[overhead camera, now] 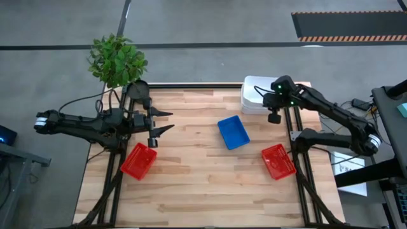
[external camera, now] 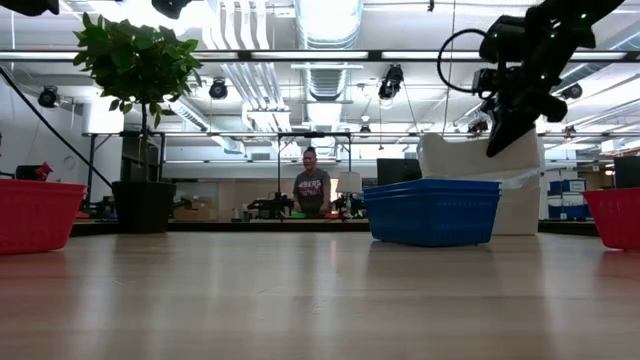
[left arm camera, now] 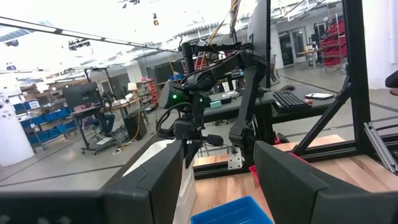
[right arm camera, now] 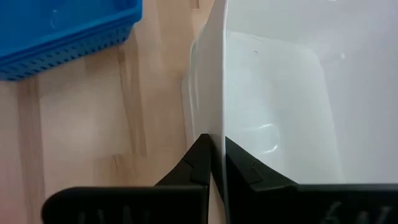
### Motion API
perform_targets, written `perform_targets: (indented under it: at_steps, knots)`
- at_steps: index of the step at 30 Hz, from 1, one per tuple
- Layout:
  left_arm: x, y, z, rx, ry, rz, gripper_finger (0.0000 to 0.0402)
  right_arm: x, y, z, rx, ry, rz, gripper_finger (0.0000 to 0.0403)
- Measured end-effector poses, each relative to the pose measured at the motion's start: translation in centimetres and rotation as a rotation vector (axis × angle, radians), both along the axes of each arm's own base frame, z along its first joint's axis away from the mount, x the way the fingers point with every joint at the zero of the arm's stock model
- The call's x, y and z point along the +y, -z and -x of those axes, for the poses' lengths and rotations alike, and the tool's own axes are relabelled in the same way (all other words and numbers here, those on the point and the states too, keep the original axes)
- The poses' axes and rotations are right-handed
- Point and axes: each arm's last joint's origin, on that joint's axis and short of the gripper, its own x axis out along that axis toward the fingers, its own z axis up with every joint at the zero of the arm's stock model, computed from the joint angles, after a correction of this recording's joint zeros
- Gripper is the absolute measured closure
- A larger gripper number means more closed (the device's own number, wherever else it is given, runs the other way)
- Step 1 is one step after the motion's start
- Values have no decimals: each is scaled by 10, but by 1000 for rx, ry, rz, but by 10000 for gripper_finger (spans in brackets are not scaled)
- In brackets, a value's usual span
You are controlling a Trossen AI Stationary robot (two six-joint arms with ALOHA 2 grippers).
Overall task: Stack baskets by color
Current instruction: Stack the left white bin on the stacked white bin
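The right pincer (right arm camera: 216, 163) is pinching the rim of a white rounded plastic basket (right arm camera: 280, 106). The thin rim could be slipping out, dropping it crooked. The left pincer (overhead camera: 166, 121) is waiting, partly open.

Colors here: two red baskets (overhead camera: 138, 160) (overhead camera: 278, 161), one blue basket (overhead camera: 233, 132), a white basket (overhead camera: 255, 95), light wood table (overhead camera: 203, 191), green leafy plant (overhead camera: 116, 59), and black arms with dark pincers.

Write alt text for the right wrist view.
The right gripper is shut on the thin rim of a white basket, seen close from above. A blue basket sits apart on the wooden table.
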Motion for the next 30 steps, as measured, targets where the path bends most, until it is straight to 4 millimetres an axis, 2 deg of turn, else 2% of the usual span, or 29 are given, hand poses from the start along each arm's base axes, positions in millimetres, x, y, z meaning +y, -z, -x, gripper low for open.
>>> perform_targets:
  at_steps: [19, 30]
  knots:
    - [0, 0, 0, 0, 0, 0, 220, -10, 12, -9, 50, -8, -24, 393]
    - [0, 0, 0, 0, 0, -1, 220, -11, 12, -7, 97, 67, 12, 326]
